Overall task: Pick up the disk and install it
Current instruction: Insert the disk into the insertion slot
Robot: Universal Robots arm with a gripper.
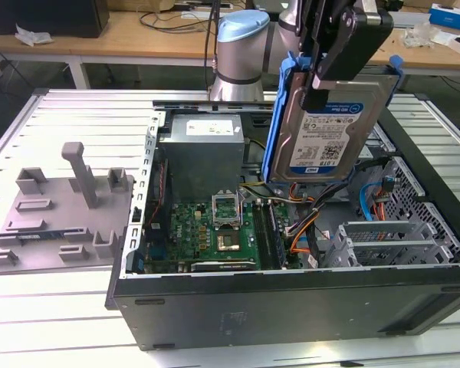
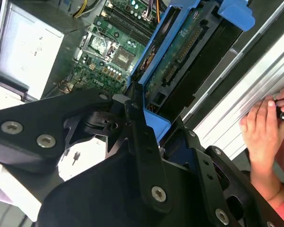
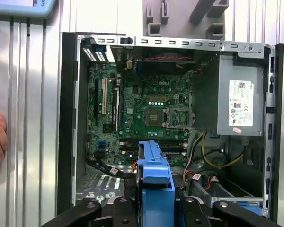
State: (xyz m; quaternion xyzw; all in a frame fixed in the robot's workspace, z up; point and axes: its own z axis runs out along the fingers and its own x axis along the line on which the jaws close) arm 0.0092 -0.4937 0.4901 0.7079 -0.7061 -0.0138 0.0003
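Holding the disk above the open computer case

Starting at the exterior view's left, a grey fixture plate (image 1: pixel 61 207) with upright posts lies on the ribbed metal table (image 1: pixel 69 107), just beside the case (image 1: pixel 291 307). The case lies on its side with its panel off. Inside it, toward that same left, sit the grey power supply (image 1: pixel 203 149) and, nearer the camera, the green motherboard (image 1: pixel 215 230). Behind the power supply stands my arm's base (image 1: pixel 241 54).

Further right, my pincer (image 1: pixel 326 80) is clenched on the disk (image 1: pixel 330 130), gripping it near its upper edge. The disk hangs in the air, on edge and a little tilted. Its label faces the camera and its blue frame runs along its sides. It is above the case's right half and clear of the table. Below it run orange and blue cables (image 1: pixel 372 203), and to the right of those is the perforated metal drive cage (image 1: pixel 383 238).

In the second wrist view the disk's circuit-board side and blue frame stand between my black fingers (image 2: pixel 142 142), with the motherboard beneath. A person's hand (image 2: pixel 265 127) lies on the table beside the case.
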